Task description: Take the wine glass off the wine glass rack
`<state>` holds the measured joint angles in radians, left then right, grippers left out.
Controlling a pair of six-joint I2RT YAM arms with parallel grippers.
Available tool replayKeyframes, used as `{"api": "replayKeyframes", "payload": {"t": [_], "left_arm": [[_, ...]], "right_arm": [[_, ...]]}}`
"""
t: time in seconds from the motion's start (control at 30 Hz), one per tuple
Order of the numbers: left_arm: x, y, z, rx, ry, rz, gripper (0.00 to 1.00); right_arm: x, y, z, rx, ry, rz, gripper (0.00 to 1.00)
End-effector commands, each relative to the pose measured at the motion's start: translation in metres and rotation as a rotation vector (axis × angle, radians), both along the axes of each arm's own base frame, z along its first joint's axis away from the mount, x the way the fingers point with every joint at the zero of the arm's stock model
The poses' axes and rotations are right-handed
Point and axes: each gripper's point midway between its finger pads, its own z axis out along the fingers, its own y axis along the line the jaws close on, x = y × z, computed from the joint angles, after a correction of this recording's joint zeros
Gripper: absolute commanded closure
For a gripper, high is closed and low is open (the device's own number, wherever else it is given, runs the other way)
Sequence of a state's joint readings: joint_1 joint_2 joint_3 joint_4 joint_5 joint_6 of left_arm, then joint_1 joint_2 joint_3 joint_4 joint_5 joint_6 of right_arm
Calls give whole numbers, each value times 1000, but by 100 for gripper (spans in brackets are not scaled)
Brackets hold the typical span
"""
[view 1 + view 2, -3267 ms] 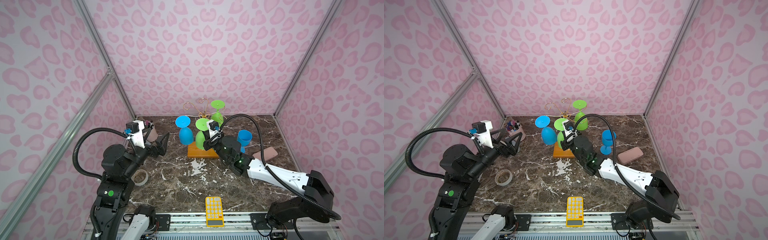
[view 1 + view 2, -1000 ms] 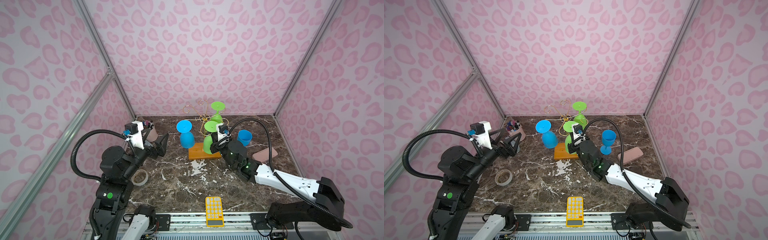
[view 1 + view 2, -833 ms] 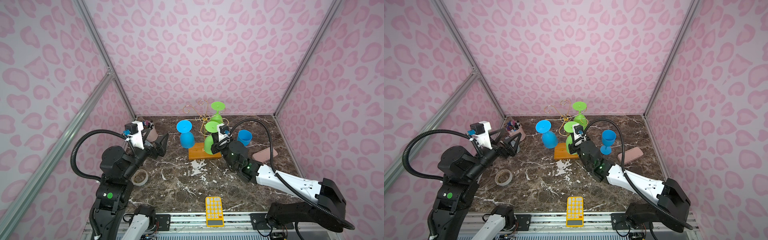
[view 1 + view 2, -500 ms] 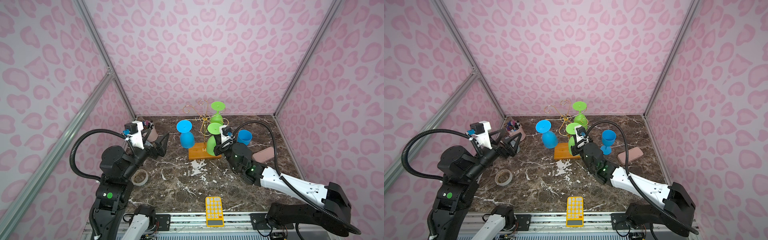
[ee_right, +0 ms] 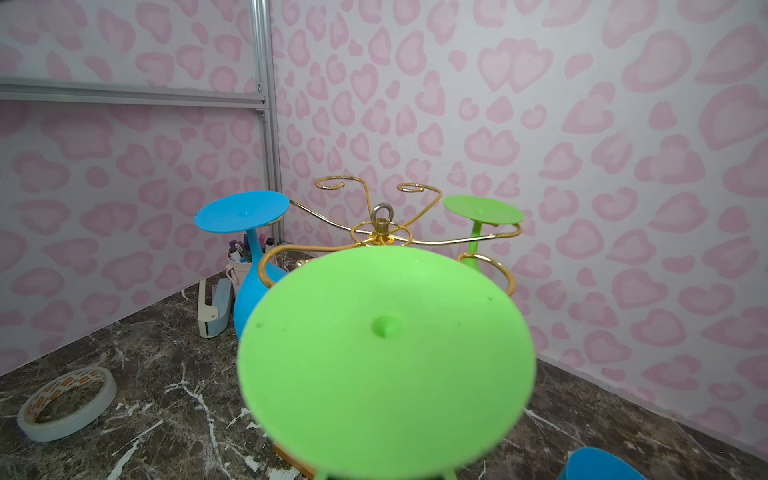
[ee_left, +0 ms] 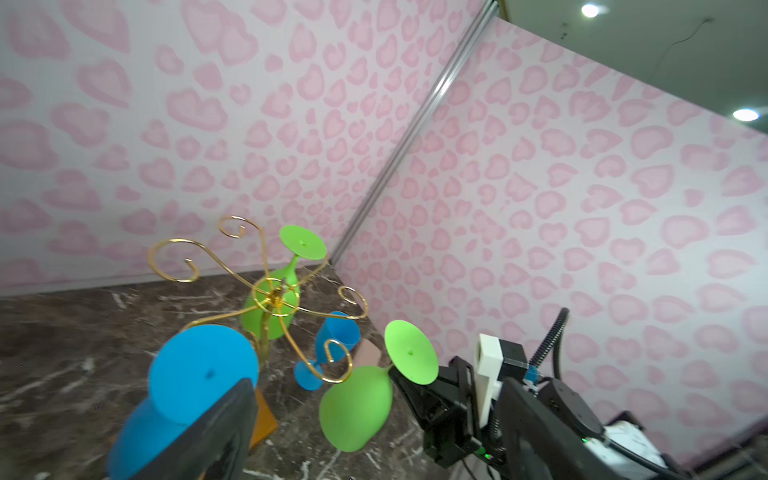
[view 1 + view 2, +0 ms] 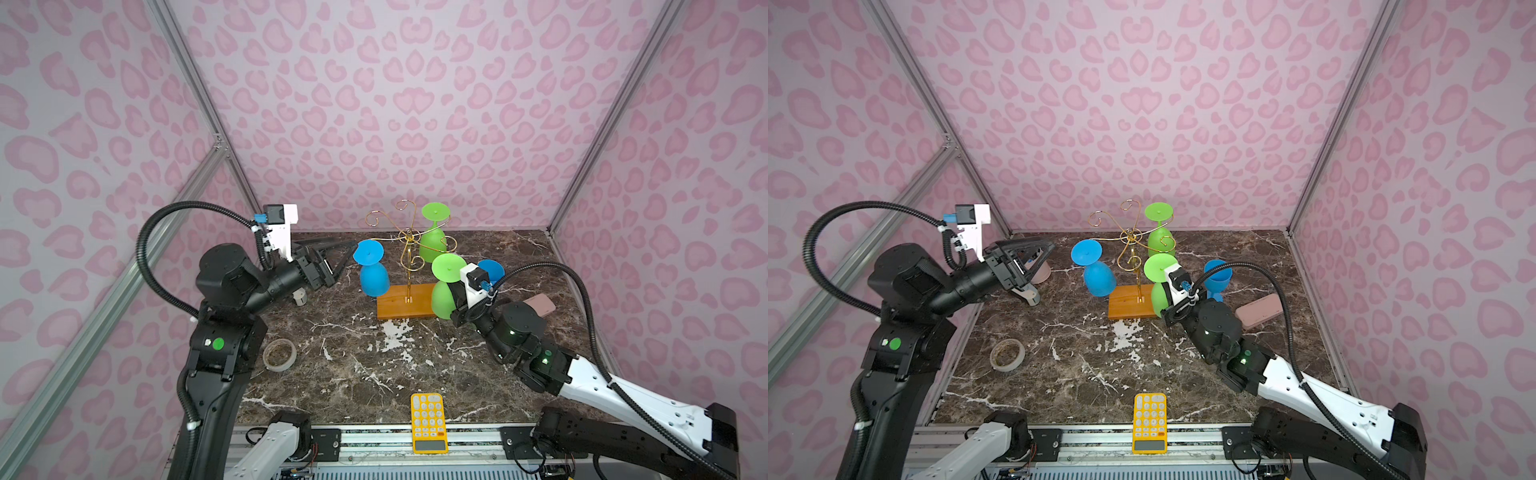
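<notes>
The right gripper (image 6: pixel 397 374) is in sight in both top views, and the left wrist view shows it clamped on the thin stem of the green wine glass (image 6: pixel 357 409). The glass is upside down and tilted, just beside the wine glass rack (image 7: pixel 409 249), and we think it is clear of the nearest scroll arm. We judge it light, stiff, smooth plastic, so the stem is the place to hold because the round bowl would slip. The left gripper (image 7: pixel 338 259) gapes open near the blue wine glass (image 7: pixel 374 276).

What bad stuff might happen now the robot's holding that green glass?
The green wine glass in the right fingers hangs tilted close to a curled arm of the wine glass rack; its foot might snag and tug the rack. Pulling away, the glass or fingers may knock over the upright blue glass close by.
</notes>
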<state>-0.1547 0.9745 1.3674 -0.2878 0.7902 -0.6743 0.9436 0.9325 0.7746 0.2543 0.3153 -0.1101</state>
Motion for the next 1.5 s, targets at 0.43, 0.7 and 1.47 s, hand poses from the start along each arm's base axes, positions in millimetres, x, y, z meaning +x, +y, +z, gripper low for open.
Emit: {"api": "replayKeyframes", "payload": {"t": [0.43, 0.7, 1.47], "left_arm": [[-15, -62, -8, -140, 329, -467, 15], [-15, -81, -12, -133, 373, -559, 18], [-32, -106, -43, -88, 475, -722, 43]], "right_arm": [[-44, 15, 66, -227, -203, 248, 100], [-49, 42, 64, -339, -208, 340, 100], [-38, 78, 61, -320, -191, 397, 100]]}}
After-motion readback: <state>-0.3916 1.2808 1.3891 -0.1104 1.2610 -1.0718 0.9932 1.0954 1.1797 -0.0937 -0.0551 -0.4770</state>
